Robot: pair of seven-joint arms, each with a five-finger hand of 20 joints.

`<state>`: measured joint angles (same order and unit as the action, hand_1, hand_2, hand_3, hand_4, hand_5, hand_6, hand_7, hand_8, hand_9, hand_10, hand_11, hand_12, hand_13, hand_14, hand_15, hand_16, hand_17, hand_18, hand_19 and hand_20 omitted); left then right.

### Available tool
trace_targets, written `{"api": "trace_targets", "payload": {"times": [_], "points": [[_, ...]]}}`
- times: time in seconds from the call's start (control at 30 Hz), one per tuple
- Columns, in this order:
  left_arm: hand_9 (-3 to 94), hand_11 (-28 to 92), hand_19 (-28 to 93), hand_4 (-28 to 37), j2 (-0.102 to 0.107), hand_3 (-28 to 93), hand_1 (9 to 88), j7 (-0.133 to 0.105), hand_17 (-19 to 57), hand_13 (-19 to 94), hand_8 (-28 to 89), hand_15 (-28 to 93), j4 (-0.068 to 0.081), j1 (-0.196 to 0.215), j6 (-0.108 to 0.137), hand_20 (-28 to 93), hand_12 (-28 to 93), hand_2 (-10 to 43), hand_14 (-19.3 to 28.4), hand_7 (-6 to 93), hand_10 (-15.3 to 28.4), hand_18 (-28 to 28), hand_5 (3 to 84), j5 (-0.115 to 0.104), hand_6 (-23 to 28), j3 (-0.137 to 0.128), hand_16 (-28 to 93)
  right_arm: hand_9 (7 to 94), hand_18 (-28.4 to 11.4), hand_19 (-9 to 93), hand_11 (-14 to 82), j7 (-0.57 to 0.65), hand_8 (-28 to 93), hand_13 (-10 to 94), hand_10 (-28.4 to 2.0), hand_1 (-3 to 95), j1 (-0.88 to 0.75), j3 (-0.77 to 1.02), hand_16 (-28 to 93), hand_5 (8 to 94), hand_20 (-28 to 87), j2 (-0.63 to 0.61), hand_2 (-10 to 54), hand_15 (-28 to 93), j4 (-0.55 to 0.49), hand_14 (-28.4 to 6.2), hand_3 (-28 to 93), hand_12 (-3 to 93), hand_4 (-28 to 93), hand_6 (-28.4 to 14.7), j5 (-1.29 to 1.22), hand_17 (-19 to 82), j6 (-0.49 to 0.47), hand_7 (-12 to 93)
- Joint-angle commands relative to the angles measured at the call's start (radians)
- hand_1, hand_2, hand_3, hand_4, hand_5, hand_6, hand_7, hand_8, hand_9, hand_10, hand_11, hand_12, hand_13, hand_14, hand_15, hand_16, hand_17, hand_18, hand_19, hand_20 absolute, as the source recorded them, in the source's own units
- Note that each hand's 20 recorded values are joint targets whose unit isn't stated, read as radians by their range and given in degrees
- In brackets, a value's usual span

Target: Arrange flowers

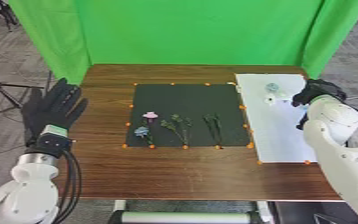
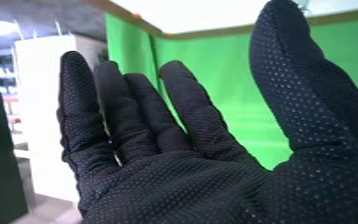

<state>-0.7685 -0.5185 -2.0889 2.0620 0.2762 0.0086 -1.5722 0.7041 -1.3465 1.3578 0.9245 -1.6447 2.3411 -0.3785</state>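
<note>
In the head view my left hand point(image 1: 53, 107) is off the table's left edge, its fingers straight and spread. My right hand point(image 1: 319, 91) is at the right edge of the white sheet, beside a small white vase-like object point(image 1: 271, 100) with a pale blue bloom point(image 1: 272, 87) at it, not touching the bloom. In the right wrist view the right hand point(image 2: 175, 185) has straight fingers and holds nothing. On the black mat lie a pink flower point(image 1: 150, 115), a blue flower point(image 1: 142, 131), a sprig with small buds point(image 1: 177, 125) and green stems point(image 1: 214, 127).
The black mat point(image 1: 167, 95) has orange markers along its edges. The white sheet point(image 1: 278, 135) lies to its right on the brown table point(image 1: 184, 175). A green curtain point(image 1: 202, 35) hangs behind the table.
</note>
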Motion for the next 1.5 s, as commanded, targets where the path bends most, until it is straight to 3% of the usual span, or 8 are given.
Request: {"api": "trace_targets", "payload": {"times": [0.03, 0.37, 0.53, 0.7, 0.77, 0.93, 1.2, 1.5], "points": [[31.7, 20, 40, -28.3, 0.005, 72, 25.9, -0.014, -4.1, 21, -9, 35, -0.012, 0.04, -0.001, 10, 9, 12.8, 13.0, 16.0, 13.0, 15.1, 41.5, 0.032, 7.5, -0.024, -9, 32.9, -20.9, 66, 7.6, 0.014, -8, 26, -23.5, 34.4, 0.02, 0.003, 7, 40.7, 22, 0.0, -9.5, 32, 0.044, -19.5, 80, 11.2, -28, -16.7, -0.087, 20, -0.041, 5], [32.8, 21, 41, -28.3, 0.014, 72, 26.4, 0.022, -4.1, 22, -9, 37, -0.013, 0.024, -0.041, 10, 9, 12.8, 13.8, 16.5, 13.0, 15.3, 42.4, 0.061, 7.7, -0.009, -9, 35.5, -21.0, 71, 10.9, 0.076, -10, 30, -21.4, 39.9, 0.039, -0.028, 5, 41.8, 21, 0.017, -9.5, 36, 0.101, -18.4, 82, 9.8, -28, -15.3, -0.066, 24, -0.089, 8], [33.0, 21, 41, -28.3, 0.006, 72, 26.4, 0.034, -4.2, 23, -9, 38, -0.01, 0.013, -0.038, 10, 9, 12.8, 14.2, 16.5, 13.2, 15.4, 42.4, 0.056, 7.7, -0.001, -9, 50.8, -21.9, 81, 13.7, 0.149, -12, 48, -18.5, 46.9, 0.029, -0.046, 6, 51.7, 20, 0.03, -9.5, 40, 0.122, -16.3, 81, 11.4, -28, -8.8, -0.075, 34, -0.013, 14], [34.5, 22, 41, -28.3, 0.009, 72, 26.6, 0.04, -4.5, 24, -9, 42, -0.007, 0.009, -0.039, 11, 10, 12.9, 15.3, 16.6, 14.0, 15.9, 42.8, 0.057, 8.0, -0.003, -8, 68.9, -17.9, 86, 14.8, 0.138, -4, 64, -13.9, 55.3, 0.006, -0.053, 24, 64.8, 17, 0.038, -9.5, 36, 0.14, -9.6, 74, 20.7, -28, -4.2, -0.038, 43, 0.021, 23], [34.7, 22, 41, -28.3, -0.006, 72, 26.6, 0.053, -4.5, 25, -9, 42, -0.007, 0.015, -0.046, 11, 10, 12.9, 15.3, 16.6, 14.1, 15.9, 42.9, 0.074, 8.0, -0.016, -8, 74.9, -15.0, 86, 9.7, 0.144, 1, 68, -11.8, 59.9, 0.001, -0.053, 30, 68.5, 16, 0.041, -9.5, 32, 0.145, -6.5, 70, 28.7, -28, -3.5, -0.049, 47, 0.025, 27], [34.9, 22, 42, -28.3, -0.002, 72, 26.6, 0.058, -4.5, 25, -9, 43, -0.003, 0.015, -0.054, 10, 10, 12.8, 15.4, 16.6, 14.1, 15.9, 42.9, 0.069, 8.0, -0.014, -9, 81.7, -6.5, 88, 10.5, 0.13, 7, 73, -9.4, 66.2, -0.024, -0.056, 39, 71.3, 9, 0.038, -9.5, 36, 0.138, -4.3, 70, 41.2, -28, -2.1, -0.022, 54, 0.087, 37], [35.1, 22, 41, -28.3, -0.003, 72, 26.6, 0.052, -4.5, 25, -9, 43, -0.003, 0.017, -0.056, 10, 10, 12.8, 15.4, 16.4, 14.3, 15.9, 42.9, 0.072, 8.1, -0.011, -9, 82.6, -3.4, 91, 13.2, 0.091, 9, 74, -9.4, 67.1, -0.062, -0.061, 42, 71.6, 4, 0.021, -9.5, 40, 0.007, -4.4, 73, 45.2, -28, -2.0, 0.045, 57, 0.206, 40], [35.1, 22, 41, -28.3, -0.028, 72, 26.6, 0.092, -4.4, 25, -9, 42, 0.009, 0.03, -0.068, 10, 10, 12.7, 15.5, 16.4, 14.3, 15.9, 42.9, 0.082, 8.0, -0.017, -9, 82.8, -6.1, 89, 13.6, -0.027, 10, 74, -9.7, 66.0, 0.021, -0.168, 42, 71.7, 10, 0.128, -9.5, 41, -0.177, -4.6, 74, 45.3, -27, -1.8, 0.018, 57, 0.316, 40]]}}
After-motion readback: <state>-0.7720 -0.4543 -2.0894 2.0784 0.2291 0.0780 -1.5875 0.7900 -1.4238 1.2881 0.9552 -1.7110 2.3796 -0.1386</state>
